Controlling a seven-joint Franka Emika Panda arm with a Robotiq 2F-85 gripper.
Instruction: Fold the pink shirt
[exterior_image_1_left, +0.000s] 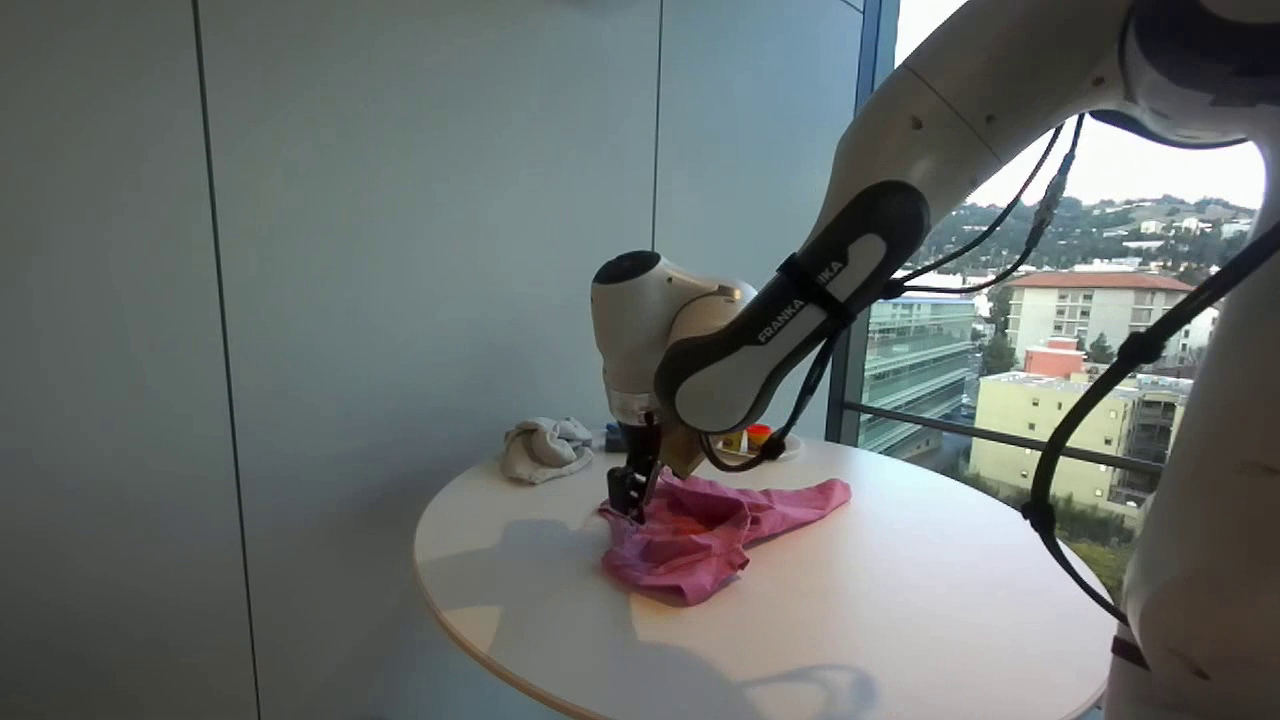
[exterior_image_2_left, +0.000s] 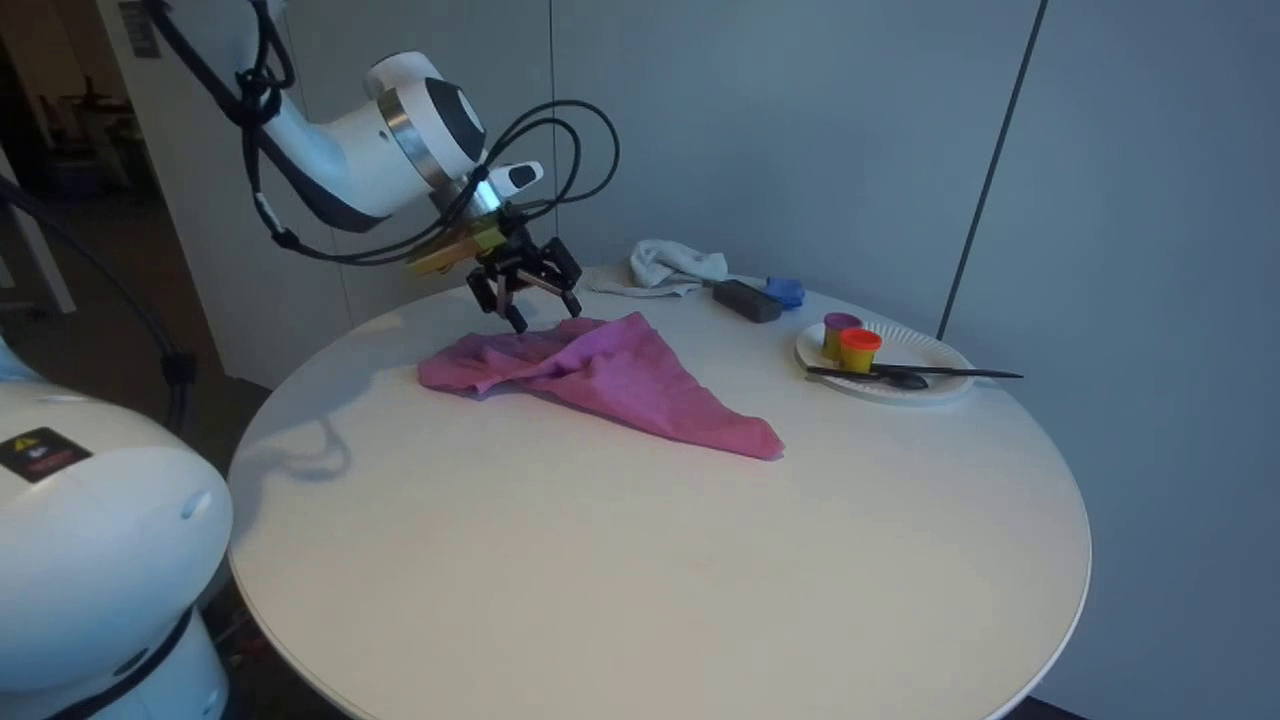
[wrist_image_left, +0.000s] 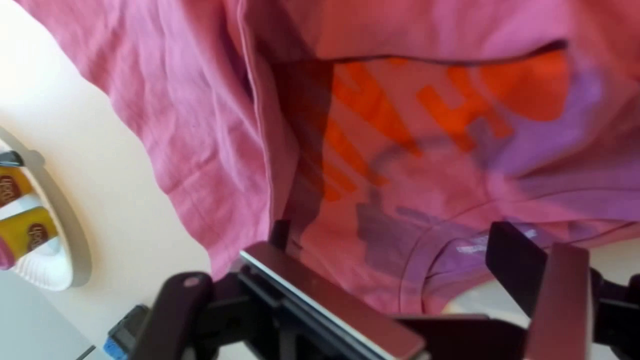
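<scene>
The pink shirt lies rumpled on the round white table in both exterior views (exterior_image_1_left: 700, 560) (exterior_image_2_left: 625, 375). One part of it stretches out in a narrowing strip. In the wrist view the shirt (wrist_image_left: 200, 115) shows an orange print, a folded-over edge and a collar with a small label. My gripper (exterior_image_2_left: 546, 312) is open, with its fingers wide apart and nothing between them. It is just above the collar end of the shirt, as the wrist view (wrist_image_left: 395, 245) also shows. In an exterior view the gripper (exterior_image_1_left: 628, 508) overlaps the shirt's edge; whether a fingertip touches the cloth I cannot tell.
A grey cloth (exterior_image_2_left: 675, 265), a dark block (exterior_image_2_left: 747, 300) and a blue item (exterior_image_2_left: 786, 292) lie behind the shirt near the table's far edge. A paper plate (exterior_image_2_left: 925, 345) holds small tubs (exterior_image_2_left: 860, 350) and black utensils (exterior_image_2_left: 945, 371). A wall stands behind the table.
</scene>
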